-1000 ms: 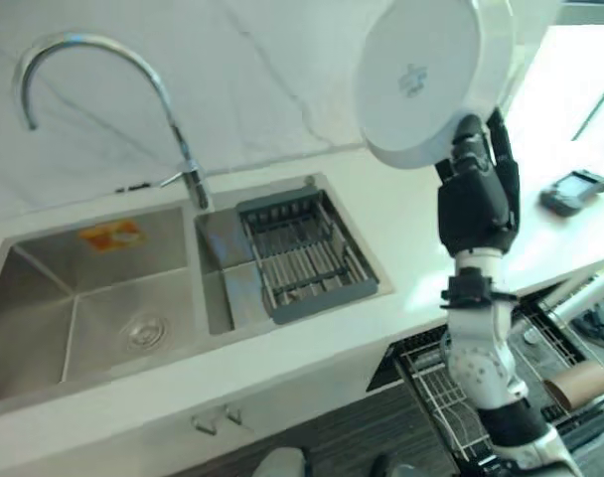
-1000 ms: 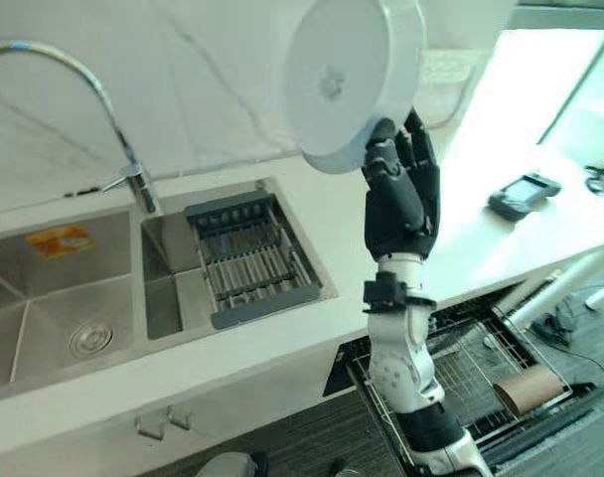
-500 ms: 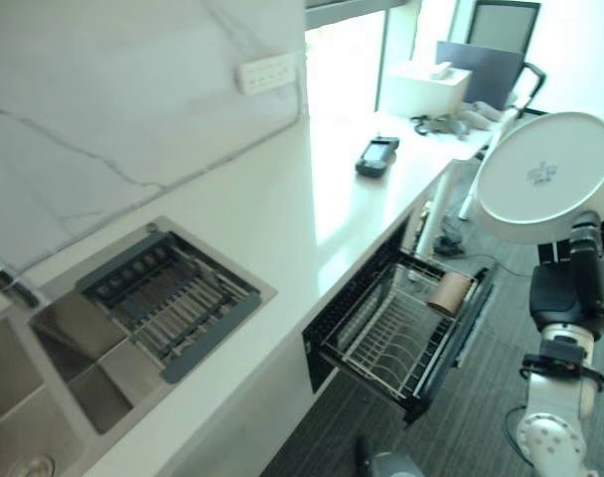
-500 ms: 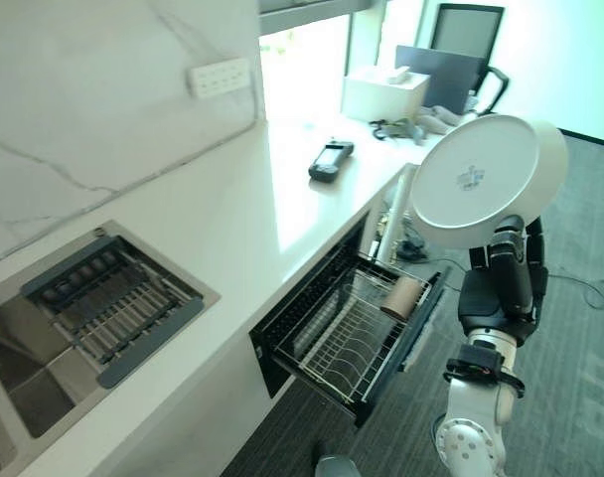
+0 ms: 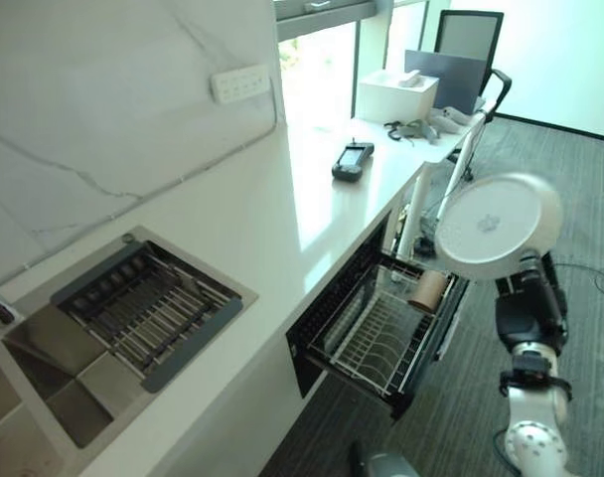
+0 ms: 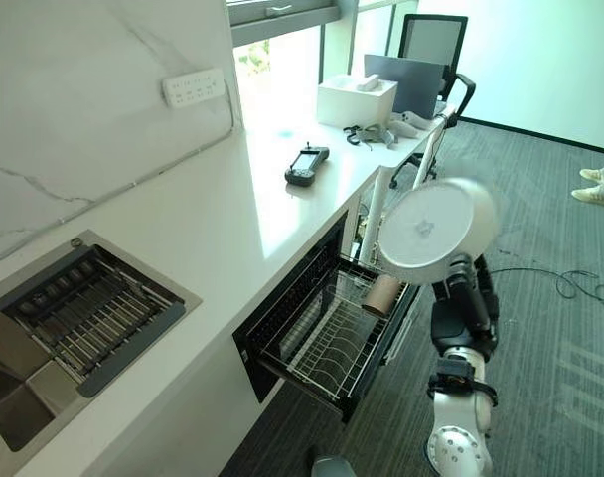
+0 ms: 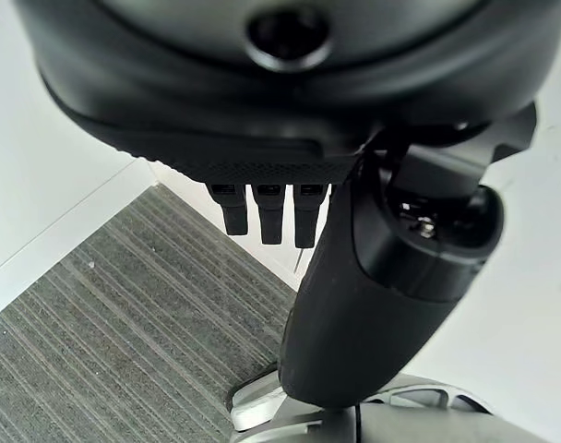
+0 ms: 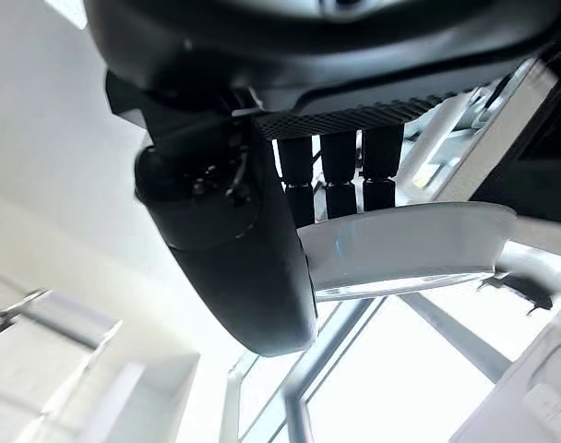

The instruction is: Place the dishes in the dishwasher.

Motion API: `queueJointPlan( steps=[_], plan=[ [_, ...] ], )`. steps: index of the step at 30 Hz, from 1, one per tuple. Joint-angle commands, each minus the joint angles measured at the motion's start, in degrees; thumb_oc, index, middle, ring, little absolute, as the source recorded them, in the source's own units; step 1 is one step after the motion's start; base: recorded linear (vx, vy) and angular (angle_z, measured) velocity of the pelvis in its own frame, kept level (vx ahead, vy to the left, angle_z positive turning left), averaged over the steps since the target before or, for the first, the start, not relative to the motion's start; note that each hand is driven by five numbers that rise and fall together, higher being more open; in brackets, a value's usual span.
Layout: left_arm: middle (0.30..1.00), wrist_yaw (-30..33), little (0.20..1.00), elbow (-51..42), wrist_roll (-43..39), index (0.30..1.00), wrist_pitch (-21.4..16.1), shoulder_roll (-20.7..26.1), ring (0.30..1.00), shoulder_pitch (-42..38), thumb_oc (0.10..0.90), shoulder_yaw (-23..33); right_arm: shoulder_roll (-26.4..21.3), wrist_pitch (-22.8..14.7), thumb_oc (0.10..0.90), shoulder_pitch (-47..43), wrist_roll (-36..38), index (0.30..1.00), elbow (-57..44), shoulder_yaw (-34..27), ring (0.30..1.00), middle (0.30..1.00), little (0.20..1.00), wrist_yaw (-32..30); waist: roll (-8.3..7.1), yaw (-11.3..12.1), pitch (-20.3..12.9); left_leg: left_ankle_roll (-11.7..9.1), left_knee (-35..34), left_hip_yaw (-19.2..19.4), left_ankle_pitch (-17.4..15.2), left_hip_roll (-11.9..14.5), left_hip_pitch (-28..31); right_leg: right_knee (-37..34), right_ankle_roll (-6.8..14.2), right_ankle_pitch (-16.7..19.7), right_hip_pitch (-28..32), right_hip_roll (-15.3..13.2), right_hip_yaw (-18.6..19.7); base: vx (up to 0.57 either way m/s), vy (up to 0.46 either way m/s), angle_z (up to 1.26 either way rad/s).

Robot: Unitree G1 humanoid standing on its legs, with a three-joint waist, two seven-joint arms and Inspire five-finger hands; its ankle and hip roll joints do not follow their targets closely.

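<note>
Plate (image 5: 497, 227) lowered, still pinched by right hand (image 5: 528, 310) fingers (image 8: 340, 173).

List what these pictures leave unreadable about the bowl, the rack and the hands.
- White bowl: its inside is turned away from the eye views, and the right wrist view shows just its rim edge on.
- Right hand: its fingertips sit behind the bowl in the eye views.
- Dishwasher rack: its inner end is under the counter.
- Brown cylinder in the rack: too small to identify.
- Left hand: fingers end-on in the left wrist view.
</note>
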Motion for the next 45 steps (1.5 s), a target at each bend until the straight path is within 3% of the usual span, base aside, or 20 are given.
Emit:
queueJointPlan(
  steps=[1,7,20,26,32,35,37,38,41,45],
  plan=[
    [0.9,0.31,0.9,-1.16,-0.85,0.9,-0.4,1.04,0.9,-2.58,0.8,0.07,-0.93,-2.31,0.4,-8.05,-4.39,0.3,-8.69,-1.99,0.3,0.3,0.3,4.62,0.52,0.3,3.52,2.46,1.48,-2.04,-10.2,-0.59,3.29,3.79,3.0,-12.83,5.98,-2.89,0.5,0.03,-0.003,0.07],
    [0.9,0.45,0.9,-2.04,-1.23,0.9,0.7,1.17,0.9,-2.04,0.8,-0.2,0.08,-1.58,0.4,-8.31,-7.22,0.3,-3.7,1.32,0.3,0.3,0.3,2.71,0.68,1.79,4.14,2.37,1.48,-3.1,-9.77,-0.83,2.53,3.79,2.72,-13.03,5.82,-3.41,-1.05,0.03,0.002,0.16],
    [0.9,1.64,0.9,-4.24,-2.73,0.9,2.43,1.58,0.9,-2.16,0.8,-0.93,-0.05,-3.97,0.4,-11.48,-19.01,0.3,9.95,5.06,0.3,0.3,0.3,-3.96,1.75,5.16,6.72,1.94,1.48,-7.18,-8.01,-1.86,-0.75,3.79,1.78,-13.05,4.82,-4.07,-3.86,0.02,0.007,0.2],
    [0.9,1.37,0.9,-4.55,-2.08,0.9,2.29,1.23,0.9,-2.13,0.8,-1.54,-1.88,-4.73,0.4,-14.19,-32.61,0.3,15.33,5.85,0.3,0.3,0.3,-10.63,2.53,6.63,8.22,2.03,1.48,-8.94,-7.05,-2.17,-1.28,3.79,1.12,-12.88,5.99,-4.33,-6.06,0.05,0.014,0.15],
    [0.9,0.3,0.9,-4.88,-1.31,0.9,2.12,2.15,0.9,-2.76,0.8,-1.66,-7.52,-2.0,0.4,-18.4,-49.04,0.3,18.97,5.98,0.3,0.3,0.3,-16.84,3.54,7.99,10.78,1.96,1.48,-11.2,-6.06,-2.72,-1.53,3.79,0.44,-12.74,7.36,-4.11,-7.45,0.03,0.019,0.19],
    [0.9,-0.93,0.9,-5.51,-0.79,0.9,2.16,3.42,0.9,-3.66,0.8,-1.65,-12.65,-0.73,0.4,-21.79,-62.71,0.3,21.8,7.59,0.3,0.3,0.3,-21.93,4.26,9.24,12.82,1.94,1.48,-12.42,-5.34,-3.11,-2.29,3.79,0.14,-12.48,7.59,-4.12,-8.46,-0.02,0.019,0.18],
    [0.9,-1.09,0.9,-5.61,-1.4,0.9,2.07,3.55,0.9,-3.87,0.8,-1.53,-13.86,-0.14,0.4,-22.54,-66.6,0.3,22.3,8.33,0.3,0.3,0.3,-22.43,4.36,9.48,13.25,1.93,1.48,-12.68,-5.22,-3.23,-2.41,3.79,0.1,-12.43,7.63,-4.13,-8.6,-0.01,0.009,0.18],
    [0.9,-1.36,0.9,-5.94,-2.84,0.9,1.91,3.9,0.9,-4.1,0.8,-1.04,-15.8,1.09,0.4,-23.71,-73.65,0.3,22.89,10.0,0.3,0.3,0.3,-23.91,4.46,10.02,13.86,1.91,1.48,-13.1,-5.05,-3.49,-2.68,3.79,0.1,-12.38,7.59,-4.19,-8.81,-0.01,0.006,0.15],
    [0.9,-2.34,0.9,-6.28,-2.22,0.9,2.21,4.92,0.9,-4.67,0.8,-0.28,-19.73,4.7,0.4,-26.46,-85.52,0.3,25.15,14.27,0.3,0.3,0.3,-25.68,4.48,11.33,15.14,1.93,1.48,-14.0,-4.67,-3.95,-3.61,3.79,0.09,-12.24,7.25,-4.42,-9.45,-0.05,-0.018,0.12],
    [0.9,-2.98,0.9,-6.41,-2.09,0.9,2.27,6.86,0.9,-5.29,0.8,-0.09,-22.33,8.16,0.4,-29.83,-86.87,0.3,29.62,19.58,0.3,0.3,0.3,-25.38,4.4,12.64,17.05,2.02,1.48,-14.8,-4.12,-4.14,-5.1,3.79,0.07,-11.92,6.44,-4.33,-10.14,-0.07,-0.045,0.22]
  ],
)
